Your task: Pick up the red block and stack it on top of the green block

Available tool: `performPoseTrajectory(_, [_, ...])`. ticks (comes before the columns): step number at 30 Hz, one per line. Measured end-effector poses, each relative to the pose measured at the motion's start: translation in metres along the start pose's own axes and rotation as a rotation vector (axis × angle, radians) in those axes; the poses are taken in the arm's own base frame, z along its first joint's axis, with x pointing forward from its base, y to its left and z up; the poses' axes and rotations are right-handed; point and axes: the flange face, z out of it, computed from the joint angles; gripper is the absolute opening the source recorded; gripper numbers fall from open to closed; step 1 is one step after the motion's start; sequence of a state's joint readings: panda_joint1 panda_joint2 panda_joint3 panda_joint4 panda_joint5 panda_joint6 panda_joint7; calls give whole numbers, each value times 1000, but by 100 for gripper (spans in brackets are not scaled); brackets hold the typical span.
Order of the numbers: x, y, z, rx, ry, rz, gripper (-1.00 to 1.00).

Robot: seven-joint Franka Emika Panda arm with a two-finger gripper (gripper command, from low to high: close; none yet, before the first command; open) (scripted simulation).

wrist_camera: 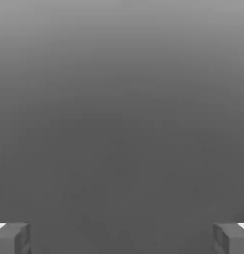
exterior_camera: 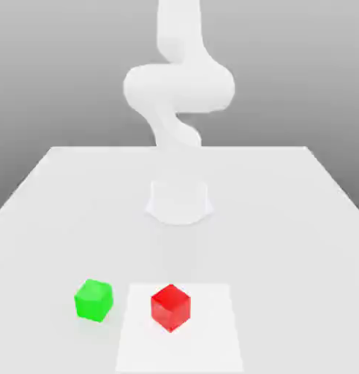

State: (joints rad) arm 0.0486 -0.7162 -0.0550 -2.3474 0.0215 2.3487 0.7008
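The red block [exterior_camera: 170, 307] is a small glossy cube near the table's front edge, on a brighter white patch [exterior_camera: 211, 343]. Just off that patch, towards the exterior view's left, sits the green block [exterior_camera: 93, 299], a cube of the same size about one block's width away. My gripper [wrist_camera: 122, 239] is open in the hand view, its two grey fingertips [wrist_camera: 14, 239] set wide apart. Between them is only plain grey background. The white arm [exterior_camera: 178, 88] rises from its base [exterior_camera: 179, 201] at the table's middle, well behind both blocks.
The pale table [exterior_camera: 299, 219] stretches wide to both sides of the arm's base. Its front edge lies close to the blocks.
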Motion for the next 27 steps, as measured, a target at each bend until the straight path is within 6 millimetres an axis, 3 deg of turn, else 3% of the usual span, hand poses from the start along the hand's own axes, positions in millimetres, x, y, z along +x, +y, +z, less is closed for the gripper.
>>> performPoseTrajectory(3, [-9,20,80,-35,-123,-93,0])
performPoseTrajectory(7, [-41,52,173,-86,-270,-219,0])
performPoseTrajectory(10, [-75,81,233,-129,-372,-318,0])
performPoseTrajectory(13, [-112,114,281,-177,-467,-420,0])
performPoseTrajectory(16, [-151,152,316,-228,-554,-527,0])
performPoseTrajectory(20, [-192,204,345,-298,-648,-655,0])
performPoseTrajectory(27, [-215,227,380,-306,-659,-687,0])
